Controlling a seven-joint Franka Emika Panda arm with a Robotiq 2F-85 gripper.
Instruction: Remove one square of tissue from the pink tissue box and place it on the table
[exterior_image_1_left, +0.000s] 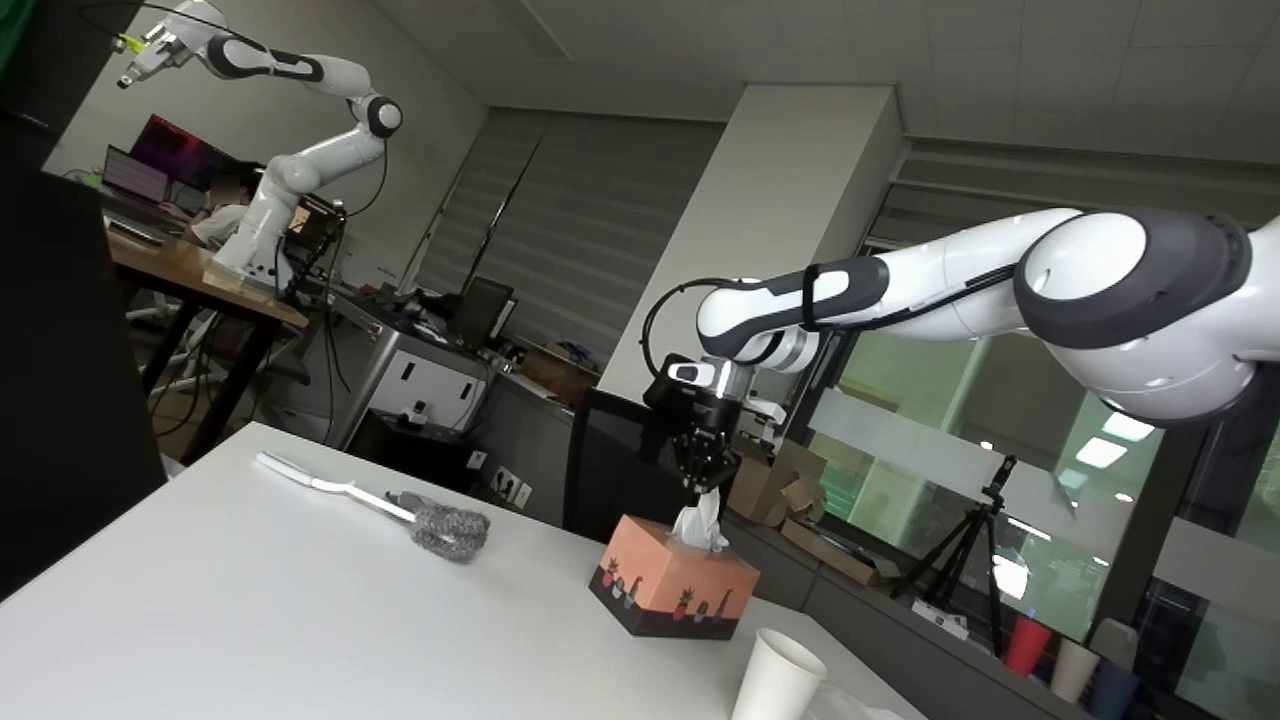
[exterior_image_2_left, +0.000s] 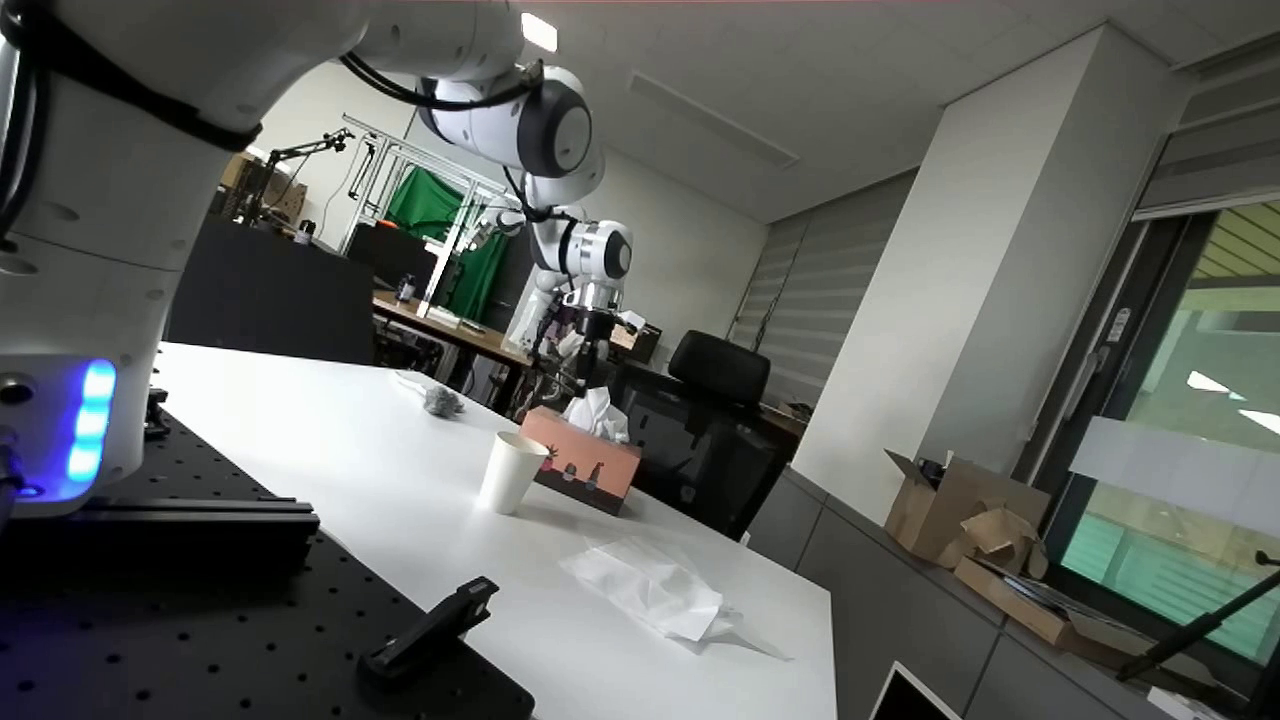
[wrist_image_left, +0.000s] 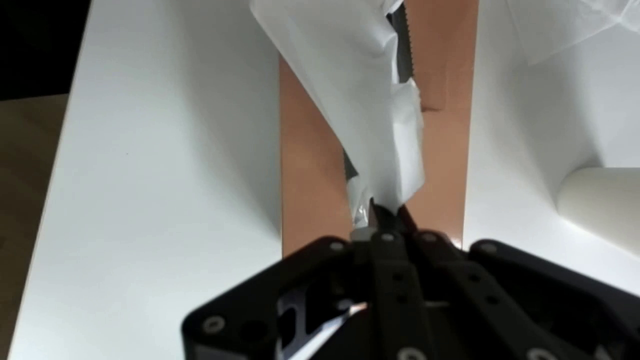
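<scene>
Closest in my wrist view, the gripper (wrist_image_left: 392, 214) has its jaws together, pinching the narrow end of the tissue (wrist_image_left: 357, 100). Beneath, I see that tissue slant across the top of the box (wrist_image_left: 312, 200); in an exterior view it stands up from there to the gripper, and I can't tell how much is inside. The box sits on the tabletop (wrist_image_left: 150, 225). Beside it but apart, the cup (wrist_image_left: 607, 202) stands upright, and a white sheet (exterior_image_2_left: 650, 590) lies near on the same side. Farther off I have the brush (exterior_image_1_left: 425, 520), well apart from the box, and past the tabletop's edge a black chair (exterior_image_2_left: 690, 440).
</scene>
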